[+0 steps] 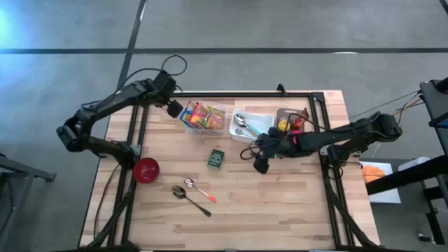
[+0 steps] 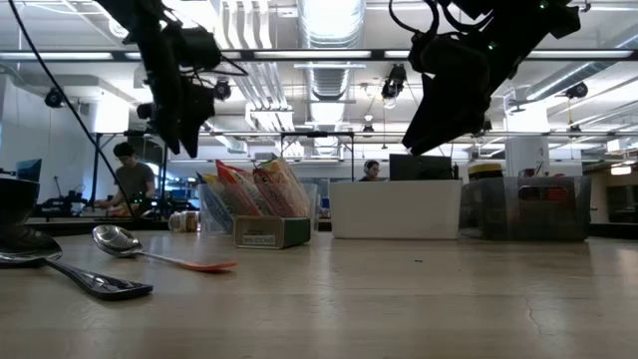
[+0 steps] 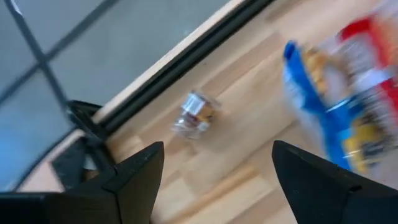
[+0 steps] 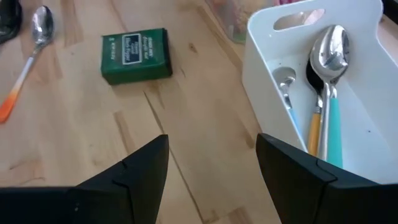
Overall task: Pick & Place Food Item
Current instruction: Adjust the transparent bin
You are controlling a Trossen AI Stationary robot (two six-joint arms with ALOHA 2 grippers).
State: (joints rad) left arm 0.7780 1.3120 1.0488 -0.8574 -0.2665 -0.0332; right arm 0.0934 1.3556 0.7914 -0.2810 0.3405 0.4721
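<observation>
Small wrapped item (image 3: 194, 116) on the wood: we find it blurred, label unreadable. Snack packets (image 3: 348, 93): smeared, cut by the frame edge. Green box (image 4: 136, 54): print too small. Dark bin (image 1: 290, 119) contents: partly hidden under the right arm.

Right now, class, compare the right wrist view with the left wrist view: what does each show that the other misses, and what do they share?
Only the right wrist view shows the green box, the orange-handled spoon and the white bin holding spoons. Only the left wrist view shows the small wrapped candy near the table edge. Both show part of the snack packets, the wooden table and open jaws holding nothing.
</observation>
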